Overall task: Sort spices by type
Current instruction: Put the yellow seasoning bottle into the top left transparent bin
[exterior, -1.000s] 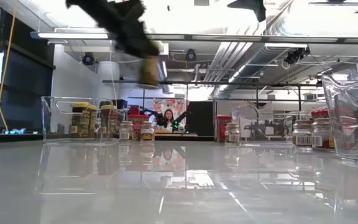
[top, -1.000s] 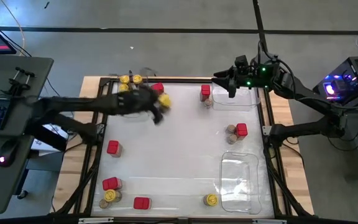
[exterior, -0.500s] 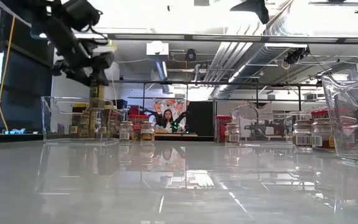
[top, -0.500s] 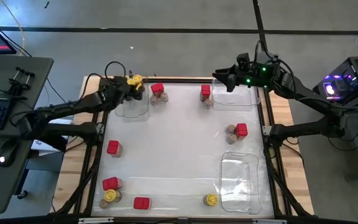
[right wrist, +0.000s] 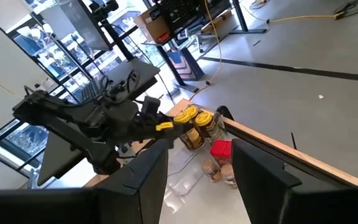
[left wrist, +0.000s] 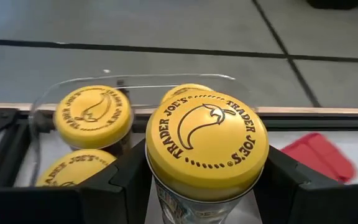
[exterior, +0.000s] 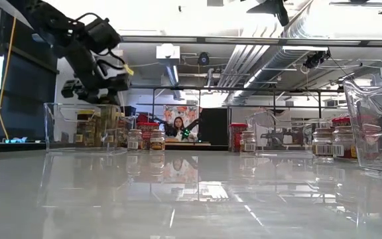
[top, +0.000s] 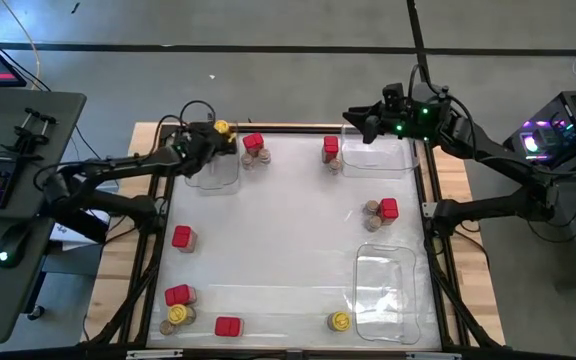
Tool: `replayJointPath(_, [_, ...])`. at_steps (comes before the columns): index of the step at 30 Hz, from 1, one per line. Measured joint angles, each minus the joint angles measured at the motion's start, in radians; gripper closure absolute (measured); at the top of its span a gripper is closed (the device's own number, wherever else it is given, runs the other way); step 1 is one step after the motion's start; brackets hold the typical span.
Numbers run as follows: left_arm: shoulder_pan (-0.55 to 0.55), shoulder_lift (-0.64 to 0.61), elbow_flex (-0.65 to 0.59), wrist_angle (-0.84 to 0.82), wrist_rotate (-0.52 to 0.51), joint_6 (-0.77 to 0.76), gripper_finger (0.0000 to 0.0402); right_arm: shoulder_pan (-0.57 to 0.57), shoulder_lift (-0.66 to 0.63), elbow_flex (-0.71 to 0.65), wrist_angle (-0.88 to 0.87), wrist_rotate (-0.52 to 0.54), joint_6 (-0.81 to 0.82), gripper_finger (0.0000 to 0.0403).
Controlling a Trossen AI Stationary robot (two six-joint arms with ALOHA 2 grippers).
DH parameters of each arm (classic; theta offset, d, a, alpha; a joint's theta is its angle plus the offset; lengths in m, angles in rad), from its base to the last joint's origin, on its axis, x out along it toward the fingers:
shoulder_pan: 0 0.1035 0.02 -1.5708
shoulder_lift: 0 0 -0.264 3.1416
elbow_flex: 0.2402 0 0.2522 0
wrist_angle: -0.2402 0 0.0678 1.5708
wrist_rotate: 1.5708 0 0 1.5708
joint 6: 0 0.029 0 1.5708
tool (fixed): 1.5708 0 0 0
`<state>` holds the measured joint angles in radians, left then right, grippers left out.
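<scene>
Left arm is stretched out toward the table's far left corner, its left gripper (top: pixel 211 143) angled down, with a yellow-lidded jar (left wrist: pixel 206 144) clamped between its two dark fingers (left wrist: pixel 135 174). Right arm hangs over the far right edge of the table, right gripper (top: pixel 356 124) up off the table, fingers parted with nothing in them.

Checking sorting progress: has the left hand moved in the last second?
Yes. The left hand, gripping a yellow-lidded jar, moved from a little to the right back to the far-left clear tray.
</scene>
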<state>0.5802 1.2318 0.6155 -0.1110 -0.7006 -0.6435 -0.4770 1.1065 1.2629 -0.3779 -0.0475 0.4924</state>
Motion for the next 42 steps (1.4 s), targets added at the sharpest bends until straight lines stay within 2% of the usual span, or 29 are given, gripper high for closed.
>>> replayJointPath(15, [-0.020,0.110,0.000,0.048,-0.089,-0.035,0.0197,0.000,0.000,0.000,-0.002,-0.019,-0.048,0.0231])
replayJointPath(30, [-0.020,0.115,0.000,0.048,-0.087,-0.036,0.0194,0.000,0.000,0.000,-0.003,-0.029,-0.048,0.0231])
replayJointPath(42, [-0.020,0.115,0.000,0.046,-0.011,-0.018,0.0194,0.000,0.000,0.000,-0.003,-0.032,-0.044,0.0231])
